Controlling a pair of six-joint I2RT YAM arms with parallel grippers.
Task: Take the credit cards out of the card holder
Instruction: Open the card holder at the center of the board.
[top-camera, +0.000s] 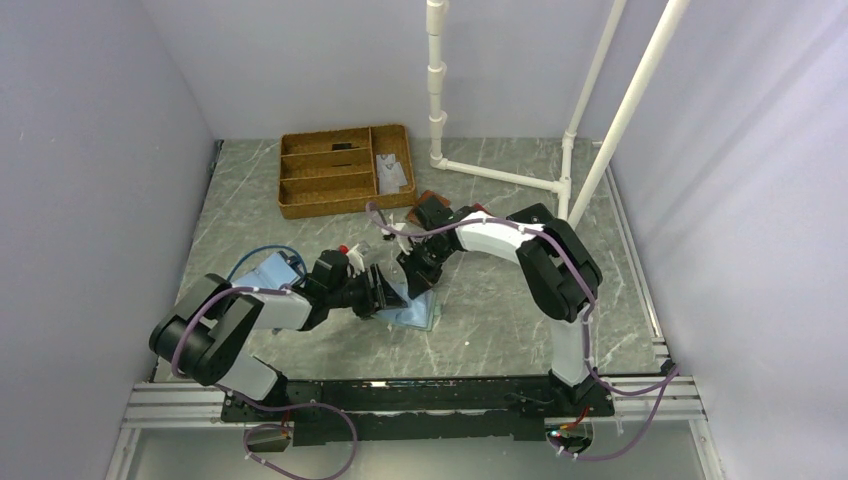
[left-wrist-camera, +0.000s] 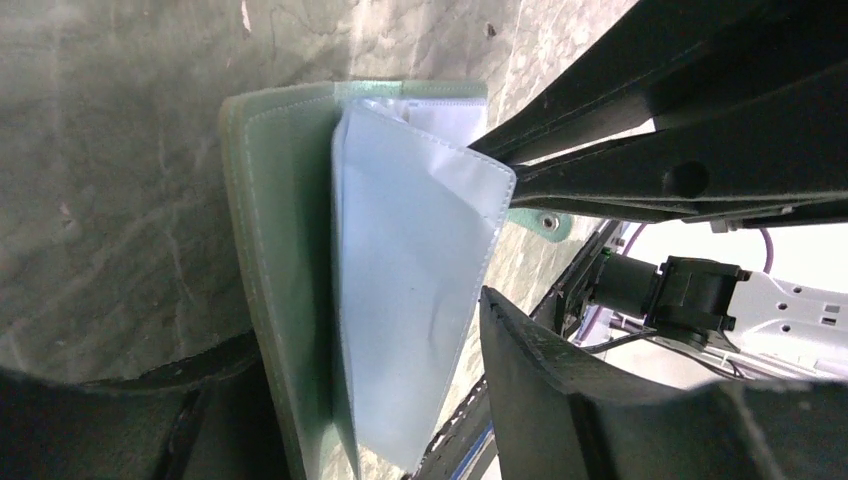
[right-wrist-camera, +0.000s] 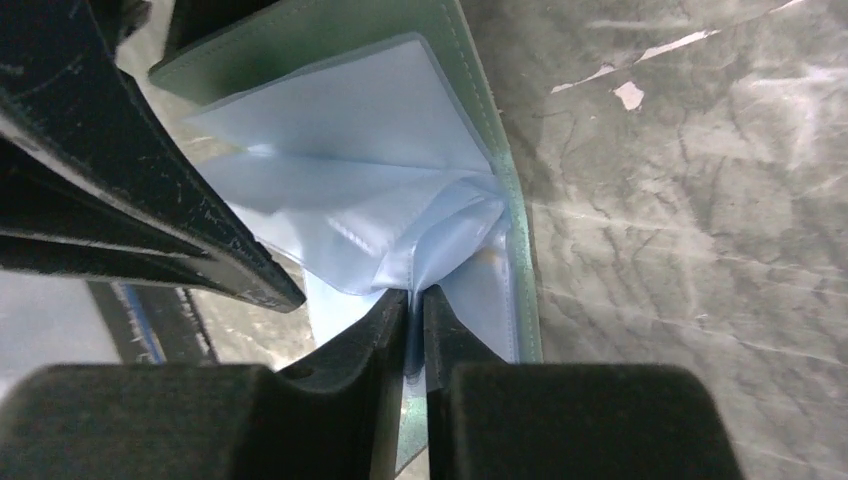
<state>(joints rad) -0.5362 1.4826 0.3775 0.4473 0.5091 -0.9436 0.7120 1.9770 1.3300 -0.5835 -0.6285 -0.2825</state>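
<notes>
Right fingers (right-wrist-camera: 340, 400), angled down, pinch the card holder (right-wrist-camera: 350, 120); left fingers (left-wrist-camera: 600, 400) spread.

A grey marbled tabletop (top-camera: 500, 320) carries a woven brown tray (top-camera: 340, 208) with several compartments, standing near the far wall. Just right of it a frame of white pipe (top-camera: 437, 90) rises from the tabletop, with slanted poles beside it. On the near left lies a flat light blue piece (top-camera: 272, 272) with a blue cable (top-camera: 262, 250) looped over it. Metal rails (top-camera: 180, 405) edge the near side.
</notes>
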